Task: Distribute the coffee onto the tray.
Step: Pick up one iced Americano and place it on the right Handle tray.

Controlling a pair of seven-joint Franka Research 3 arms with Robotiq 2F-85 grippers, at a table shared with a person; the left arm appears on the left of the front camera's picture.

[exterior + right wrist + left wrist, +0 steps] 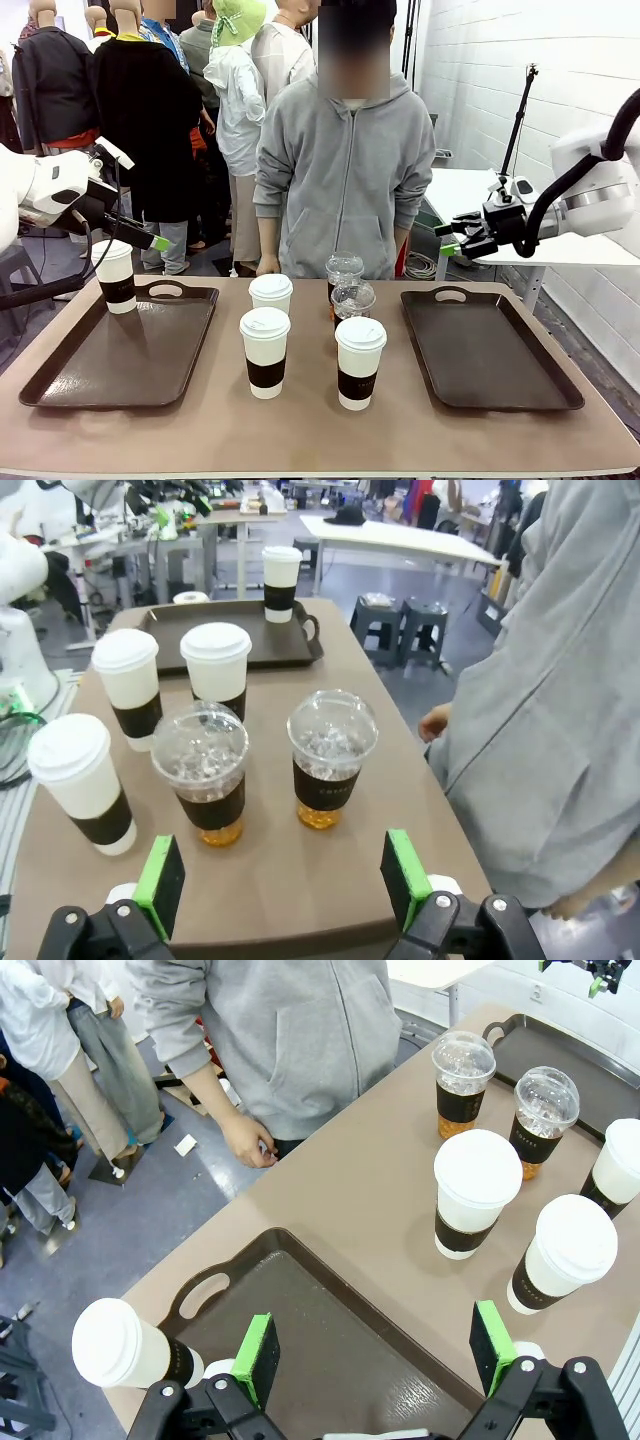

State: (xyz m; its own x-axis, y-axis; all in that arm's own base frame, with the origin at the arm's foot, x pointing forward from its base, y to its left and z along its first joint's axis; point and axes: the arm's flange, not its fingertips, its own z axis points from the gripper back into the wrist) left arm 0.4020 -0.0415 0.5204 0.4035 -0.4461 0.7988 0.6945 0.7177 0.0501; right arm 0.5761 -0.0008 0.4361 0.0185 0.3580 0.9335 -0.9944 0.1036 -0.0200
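One white lidded coffee cup with a brown sleeve (115,275) stands at the far left corner of the left tray (120,360). My left gripper (150,240) hovers open just above and beside it, with nothing between its green pads (257,1358). Three more white cups (264,350) and two clear dome-lidded cups (348,285) of amber drink stand on the table between the trays. My right gripper (452,240) hangs open in the air above the far end of the bare right tray (485,350). It faces the clear cups (205,770), with nothing between its jaws.
A person in a grey hoodie (345,170) stands at the far table edge, one hand (248,1142) near the rim. The brown table top (300,430) is bare in front of the cups.
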